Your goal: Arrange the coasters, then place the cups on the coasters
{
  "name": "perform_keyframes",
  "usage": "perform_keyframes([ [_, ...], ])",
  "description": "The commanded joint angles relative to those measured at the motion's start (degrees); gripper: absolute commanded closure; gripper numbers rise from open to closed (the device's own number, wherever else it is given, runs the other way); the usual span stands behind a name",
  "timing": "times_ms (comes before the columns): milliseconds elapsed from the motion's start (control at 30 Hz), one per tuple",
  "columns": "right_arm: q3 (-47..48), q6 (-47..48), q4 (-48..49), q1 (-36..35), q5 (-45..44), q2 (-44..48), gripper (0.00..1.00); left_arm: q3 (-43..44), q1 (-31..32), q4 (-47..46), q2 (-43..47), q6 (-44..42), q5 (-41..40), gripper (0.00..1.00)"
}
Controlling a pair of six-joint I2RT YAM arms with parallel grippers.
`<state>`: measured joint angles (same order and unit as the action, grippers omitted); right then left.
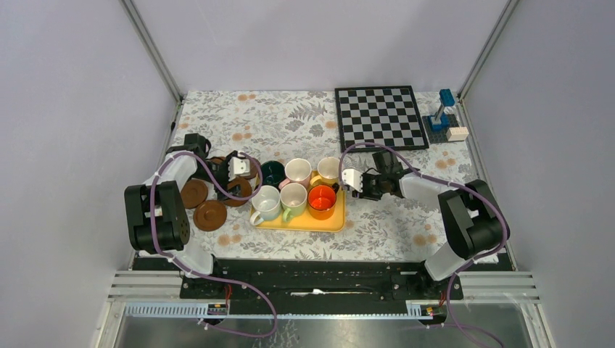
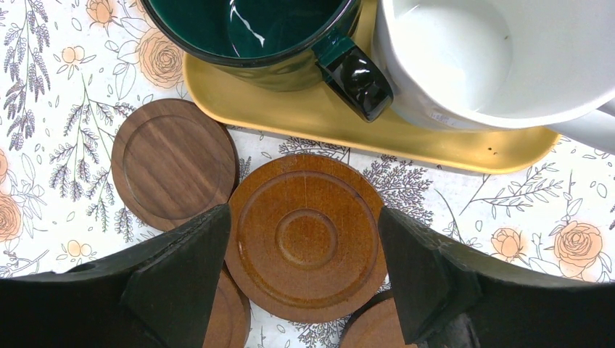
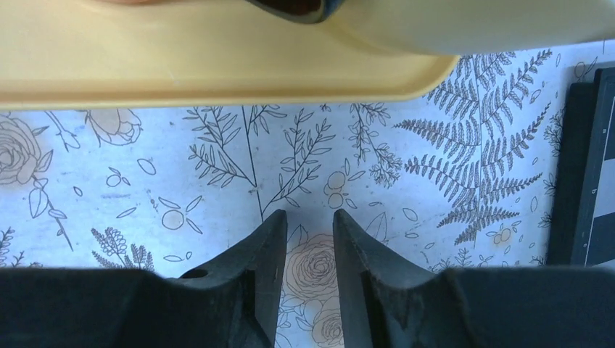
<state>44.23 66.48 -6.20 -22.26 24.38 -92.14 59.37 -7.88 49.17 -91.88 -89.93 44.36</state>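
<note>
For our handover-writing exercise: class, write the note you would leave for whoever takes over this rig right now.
Left gripper: open, jaws either side of the top coaster of an overlapping bunch; contact unclear.
Right gripper: narrowly open, empty, over the tablecloth beside the tray.
Cups: all six on the yellow tray.
Coasters: bunched left of the tray.
Done: nothing finished. Left: spread the coasters, then set a cup on each.
</note>
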Motion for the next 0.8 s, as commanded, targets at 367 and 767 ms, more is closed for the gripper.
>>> perform_keyframes([
  [367,4.71,-40.57,-9.18,0.77,2.14,8.54,0.51,3.41,-0.89,-1.88,1.23,11.93,4.87,0.19],
  [767,4.29,-77.38,-7.22,0.46,1.36,6.36,0.67,2.77,-3.72,0.26,1.74,5.68,7.45,0.19],
])
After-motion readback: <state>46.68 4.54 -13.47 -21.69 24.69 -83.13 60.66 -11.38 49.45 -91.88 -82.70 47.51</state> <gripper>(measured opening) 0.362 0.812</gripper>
